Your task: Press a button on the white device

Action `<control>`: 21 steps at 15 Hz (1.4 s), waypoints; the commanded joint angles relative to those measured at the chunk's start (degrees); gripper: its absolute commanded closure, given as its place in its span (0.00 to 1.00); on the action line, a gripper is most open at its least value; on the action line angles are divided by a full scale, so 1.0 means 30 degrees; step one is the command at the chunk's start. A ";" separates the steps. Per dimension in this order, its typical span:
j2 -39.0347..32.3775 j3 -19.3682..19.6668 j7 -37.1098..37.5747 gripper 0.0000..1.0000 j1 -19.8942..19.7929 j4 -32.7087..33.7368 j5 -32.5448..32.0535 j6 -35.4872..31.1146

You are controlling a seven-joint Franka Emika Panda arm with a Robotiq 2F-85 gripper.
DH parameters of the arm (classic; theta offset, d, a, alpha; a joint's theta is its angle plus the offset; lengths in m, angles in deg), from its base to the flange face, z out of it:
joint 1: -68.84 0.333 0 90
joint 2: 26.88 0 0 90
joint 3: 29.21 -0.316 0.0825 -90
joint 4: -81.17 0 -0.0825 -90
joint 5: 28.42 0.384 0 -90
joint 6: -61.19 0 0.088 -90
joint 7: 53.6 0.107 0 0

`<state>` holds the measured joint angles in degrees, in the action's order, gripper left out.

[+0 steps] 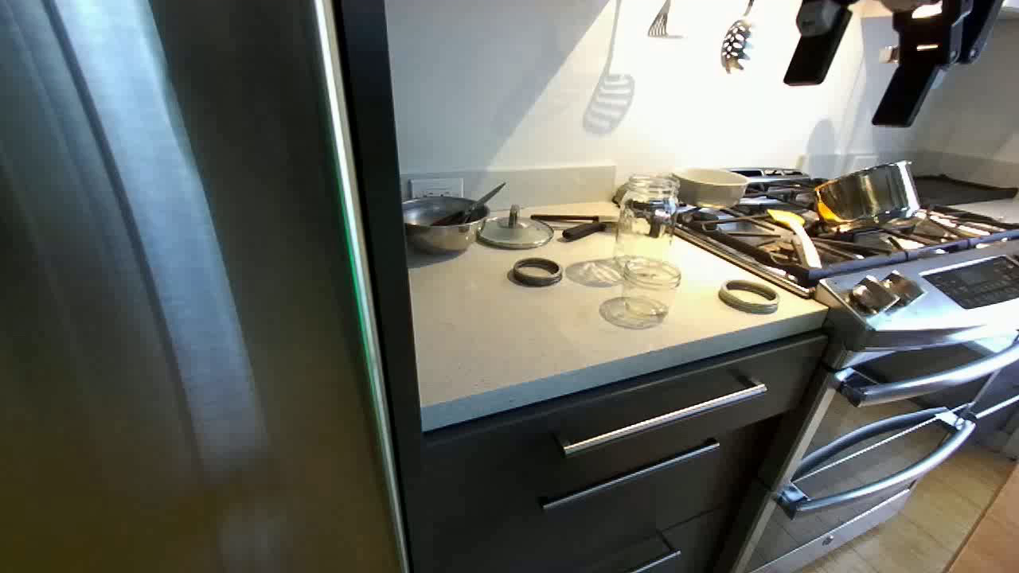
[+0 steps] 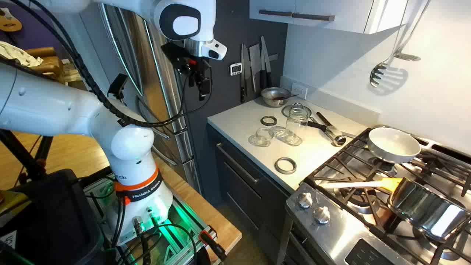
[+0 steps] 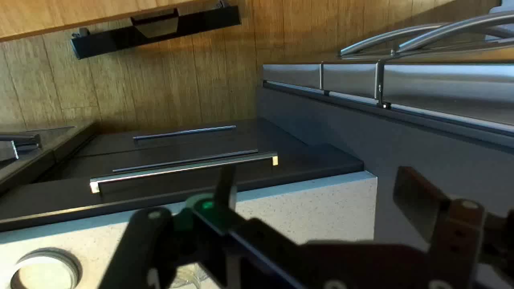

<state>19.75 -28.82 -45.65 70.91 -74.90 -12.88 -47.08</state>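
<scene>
One small white device point(image 2: 235, 69) with a dark display sits up on the dark panel point(image 2: 239, 33), just beside a row of knives point(image 2: 254, 60) and above the counter point(image 2: 235, 119). The tool point(image 2: 199, 89) hangs in mid-air; in an exterior view it shows near the device, left of it and a little lower, but I can't tell how deep the gap between them really is. Its fingers point(image 1: 816, 52) are spread well apart, wrist view agrees. Down on the counter there's a metal bowl point(image 2: 275, 99), a tall glass jar point(image 1: 646, 215) and two rings point(image 1: 750, 305), then further out comes the stove point(image 2: 333, 235) with a white dish point(image 2: 393, 145) and a shiny pot point(image 2: 428, 209) tilted on it
</scene>
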 commanded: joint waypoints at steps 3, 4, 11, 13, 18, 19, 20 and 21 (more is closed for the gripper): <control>-0.0012 -0.0197 -0.0140 0.00 -0.0242 0.0044 0.0139 0.0086; -0.0013 -0.0197 -0.0140 0.00 -0.0242 0.0044 0.0139 0.0086; -0.3095 0.1160 0.0345 0.00 -0.1076 0.1765 0.1357 -0.0247; -0.4908 0.2040 -0.0275 0.00 -0.1043 0.2884 0.2521 -0.0040; -0.9930 0.3408 -0.1731 0.00 -0.0637 0.6699 0.6693 0.1404; -1.0877 0.3489 -0.2020 0.00 -0.0688 0.7412 0.7710 0.1819; -1.1737 0.3459 -0.2266 0.00 -0.0815 0.8142 0.8661 0.2447; -1.2581 0.3406 -0.2466 0.00 -0.0981 0.8793 0.9684 0.2961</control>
<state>-9.27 -19.46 -50.67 68.21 -55.68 8.92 -43.56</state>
